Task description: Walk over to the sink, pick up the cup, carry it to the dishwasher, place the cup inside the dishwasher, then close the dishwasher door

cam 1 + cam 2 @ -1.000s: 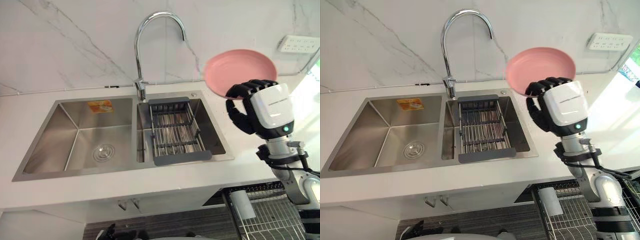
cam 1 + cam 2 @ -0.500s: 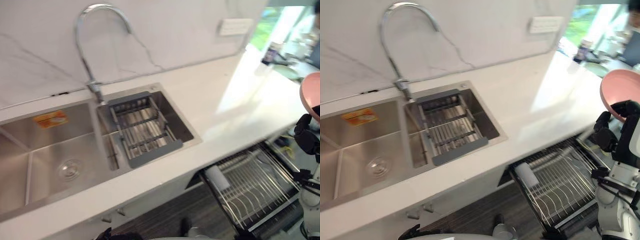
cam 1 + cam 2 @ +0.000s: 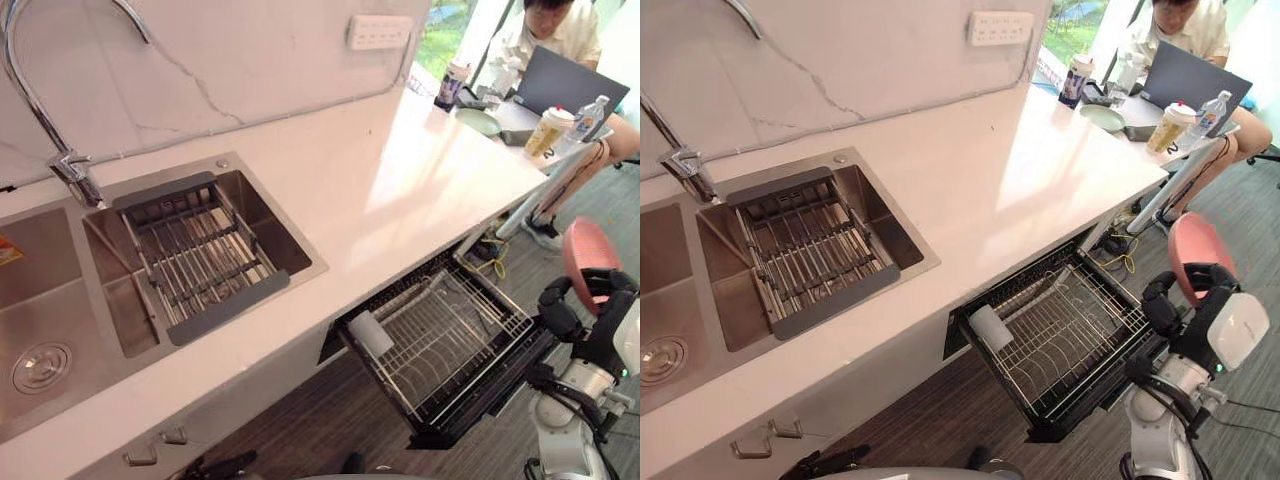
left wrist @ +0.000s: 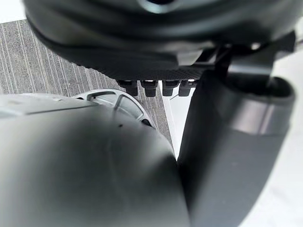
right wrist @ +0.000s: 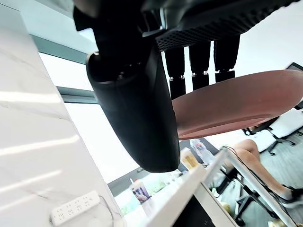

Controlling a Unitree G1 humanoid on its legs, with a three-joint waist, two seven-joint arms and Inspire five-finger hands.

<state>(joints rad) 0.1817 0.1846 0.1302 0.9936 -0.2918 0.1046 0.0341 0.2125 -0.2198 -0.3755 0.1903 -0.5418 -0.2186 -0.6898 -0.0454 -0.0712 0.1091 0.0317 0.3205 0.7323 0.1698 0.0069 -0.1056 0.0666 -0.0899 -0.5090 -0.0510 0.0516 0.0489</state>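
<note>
Sink basins of stainless steel (image 3: pixel 60 300) lie at my far left, sunk in the white table (image 3: pixel 400 190), with a curved chrome tap (image 3: pixel 62 165) behind them. The left basin has a round drain (image 3: pixel 40 367). The right basin carries a grey-framed wire drain rack (image 3: pixel 195 255) across its top.

Further right, under the table's edge, the dark dishwasher (image 3: pixel 490 385) stands open with its wire rack (image 3: pixel 440 335) pulled out. A white cylinder (image 3: pixel 370 333) lies in the rack's corner nearest the sink.

At my far right the right hand (image 3: pixel 1200 315) hangs beyond the pulled-out rack, over the striped grey floor (image 3: pixel 970 410). It is grasping a pink round dish (image 3: pixel 1193 245) held on edge, well apart from the sink. The right wrist view adds the grip itself: the thumb (image 5: pixel 137 113) lies on one face of the dish and the fingers (image 5: pixel 199 61) on the other, clamping its rim. That view also takes in the white wall socket strip (image 5: pixel 75 207) from below.

Beyond the table's far end a person (image 3: pixel 555 30) sits at a grey laptop (image 3: pixel 570 85).

The left hand (image 4: pixel 156 42) appears in its own wrist view as a dark bulk. It is released, not clenched.
</note>
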